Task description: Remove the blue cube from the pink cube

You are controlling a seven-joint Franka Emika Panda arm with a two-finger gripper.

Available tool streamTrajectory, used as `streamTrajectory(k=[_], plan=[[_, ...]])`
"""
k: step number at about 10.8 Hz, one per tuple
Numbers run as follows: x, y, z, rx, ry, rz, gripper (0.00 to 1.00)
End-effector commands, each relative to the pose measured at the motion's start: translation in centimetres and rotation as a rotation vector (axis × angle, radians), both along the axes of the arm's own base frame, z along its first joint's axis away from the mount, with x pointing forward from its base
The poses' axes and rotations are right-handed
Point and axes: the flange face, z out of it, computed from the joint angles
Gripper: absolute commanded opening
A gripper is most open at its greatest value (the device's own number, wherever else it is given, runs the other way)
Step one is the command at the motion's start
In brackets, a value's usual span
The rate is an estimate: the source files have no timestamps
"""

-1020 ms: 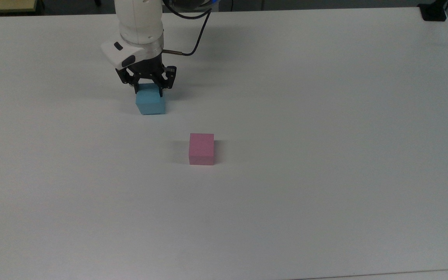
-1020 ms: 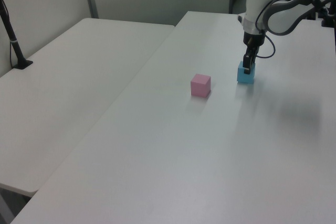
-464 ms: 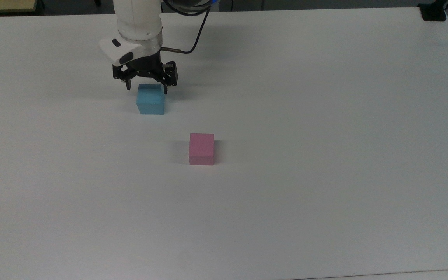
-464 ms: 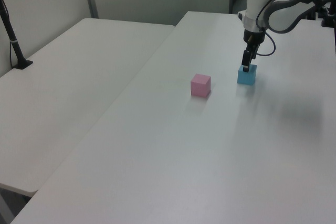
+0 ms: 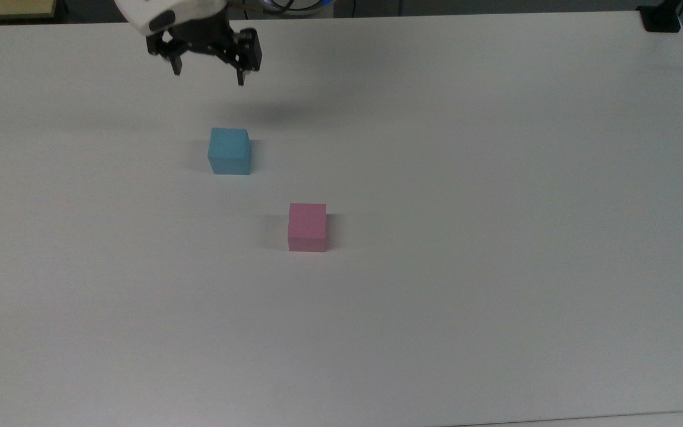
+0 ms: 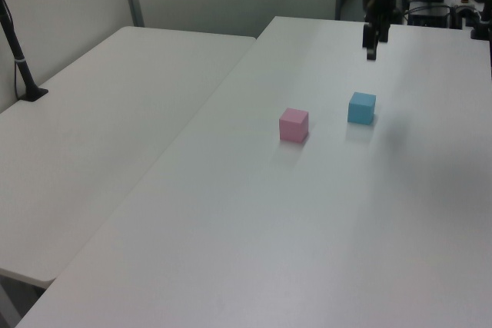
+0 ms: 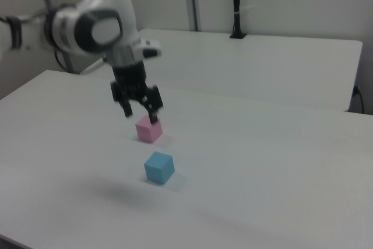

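Observation:
The blue cube rests on the white table, apart from the pink cube, which also sits on the table surface. In the top view the blue cube lies up and to the left of the pink one. My gripper hangs in the air well above the blue cube, open, with nothing between its fingers.
The white table stretches wide around both cubes. A second table adjoins it in the left view's left. A black post base stands at the top view's top right corner.
The gripper opened off the blue cube, then rose high and away from it. The blue cube stays on the table where it was set; the pink cube has not moved.

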Motion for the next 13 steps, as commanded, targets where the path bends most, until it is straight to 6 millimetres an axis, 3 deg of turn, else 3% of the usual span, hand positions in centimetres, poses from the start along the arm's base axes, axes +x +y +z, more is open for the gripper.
streamTrajectory(k=[1, 4, 9, 13], plan=[[-0.1, 1.3, 8.3, 0.076, 0.005, -0.064, 1.0], [-1.0, 2.0, 11.6, 0.072, -0.053, -0.165, 1.0], [-0.6, 0.8, 12.3, 0.063, -0.104, -0.028, 1.0], [-0.7, 1.4, 12.5, 0.057, -0.104, 0.023, 1.0]])
